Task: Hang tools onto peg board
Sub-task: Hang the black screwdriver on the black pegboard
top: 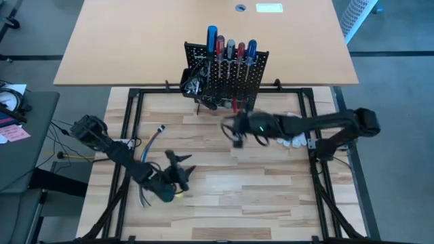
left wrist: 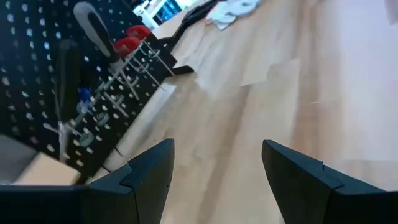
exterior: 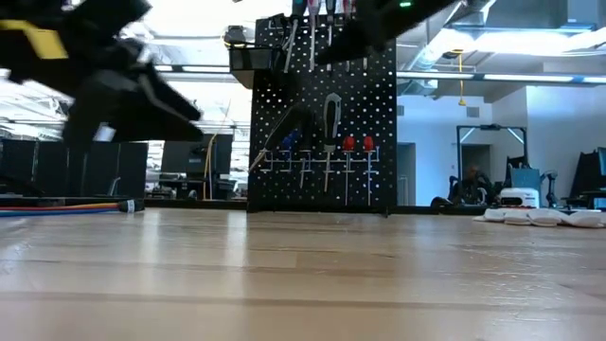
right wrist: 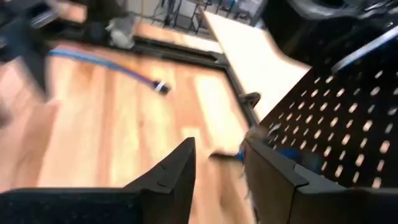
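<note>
The black peg board (top: 227,78) stands upright at the table's far middle. Several screwdrivers (top: 230,49) with red, blue and black handles stand in its top rail, and a black bin (top: 192,80) is at its left side. More tools hang on its front (exterior: 327,142). My left gripper (top: 182,163) is open and empty above the near left of the table; the left wrist view (left wrist: 217,149) shows bare table between its fingers. My right gripper (top: 234,132) is open and empty just in front of the board; it also shows in the right wrist view (right wrist: 219,146).
A white glove (top: 293,140) lies at the right, under my right arm. A bundle of loose cables with a blue one (top: 152,141) lies at the left. A second, larger table (top: 203,34) stands behind the board. Bare wood lies between the grippers.
</note>
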Robot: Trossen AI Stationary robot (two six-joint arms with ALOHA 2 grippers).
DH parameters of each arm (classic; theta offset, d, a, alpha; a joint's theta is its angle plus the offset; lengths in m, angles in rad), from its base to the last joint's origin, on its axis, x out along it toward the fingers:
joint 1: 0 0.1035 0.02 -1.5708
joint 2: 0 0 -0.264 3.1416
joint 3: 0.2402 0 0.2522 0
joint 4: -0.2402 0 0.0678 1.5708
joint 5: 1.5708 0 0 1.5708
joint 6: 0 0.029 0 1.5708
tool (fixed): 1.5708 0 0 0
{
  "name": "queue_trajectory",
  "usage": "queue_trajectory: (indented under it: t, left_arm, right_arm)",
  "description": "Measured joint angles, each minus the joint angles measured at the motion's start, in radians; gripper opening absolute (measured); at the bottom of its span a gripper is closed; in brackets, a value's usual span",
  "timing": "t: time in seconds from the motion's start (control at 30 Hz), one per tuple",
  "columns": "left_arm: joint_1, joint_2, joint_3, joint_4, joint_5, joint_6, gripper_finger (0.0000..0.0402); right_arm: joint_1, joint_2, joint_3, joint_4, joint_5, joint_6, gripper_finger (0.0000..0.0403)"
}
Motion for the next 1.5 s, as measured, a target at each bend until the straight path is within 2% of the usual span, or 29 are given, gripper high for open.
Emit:
queue_trajectory:
  t: [0.1, 0.17, 0.23, 0.33, 0.43, 0.5, 0.6, 0.7, 0.87, 0.93, 1.0, 1.1, 1.37, 1.5]
  left_arm:
    - [0.074, 0.000, 0.031, 0.008, 0.004, 0.146, 0.0237]
    - [0.125, 0.000, 0.035, 0.100, 0.008, 0.272, 0.0237]
    - [0.179, 0.000, 0.031, 0.251, 0.087, 0.400, 0.0237]
    - [0.251, 0.000, 0.021, 0.491, 0.282, 0.555, 0.0237]
    - [0.312, 0.000, 0.027, 0.670, 0.330, 0.715, 0.0237]
    - [0.360, 0.000, 0.042, 0.717, 0.344, 0.832, 0.0237]
    - [0.450, 0.000, 0.075, 0.677, 0.422, 0.975, 0.0237]
    - [0.535, 0.001, 0.119, 0.604, 0.424, 0.957, 0.0237]
    - [0.647, 0.001, 0.157, 0.529, 0.367, 0.881, 0.0237]
    - [0.676, 0.001, 0.159, 0.515, 0.373, 0.883, 0.0237]
    - [0.704, 0.001, 0.159, 0.489, 0.422, 0.884, 0.0237]
    - [0.738, 0.001, 0.159, 0.462, 0.486, 0.886, 0.0237]
    - [0.790, 0.101, 0.182, 0.504, 0.496, 0.940, 0.0236]
    - [0.790, 0.141, 0.213, 0.509, 0.484, 0.939, 0.0217]
  right_arm:
    - [0.094, -0.091, -0.132, 0.016, 0.062, 0.019, 0.0125]
    - [0.160, -0.142, -0.206, 0.020, 0.082, 0.058, 0.0118]
    - [0.221, -0.184, -0.273, 0.017, 0.090, 0.101, 0.0115]
    - [0.291, -0.217, -0.343, 0.032, 0.092, 0.138, 0.0113]
    - [0.323, -0.223, -0.377, 0.033, 0.092, 0.133, 0.0113]
    - [0.325, -0.216, -0.385, 0.031, 0.092, 0.111, 0.0113]
    - [0.319, -0.204, -0.386, 0.033, 0.092, 0.056, 0.0113]
    - [0.301, -0.204, -0.386, 0.036, 0.091, -0.013, 0.0113]
    - [0.256, -0.211, -0.386, 0.038, 0.091, -0.076, 0.0113]
    - [0.238, -0.211, -0.386, 0.037, 0.091, -0.093, 0.0113]
    - [0.219, -0.210, -0.386, 0.035, 0.091, -0.098, 0.0113]
    - [0.196, -0.210, -0.386, 0.037, 0.090, -0.097, 0.0113]
    - [0.188, -0.210, -0.386, 0.041, 0.089, -0.078, 0.0113]
    - [0.199, -0.210, -0.386, 0.042, 0.089, -0.070, 0.0113]
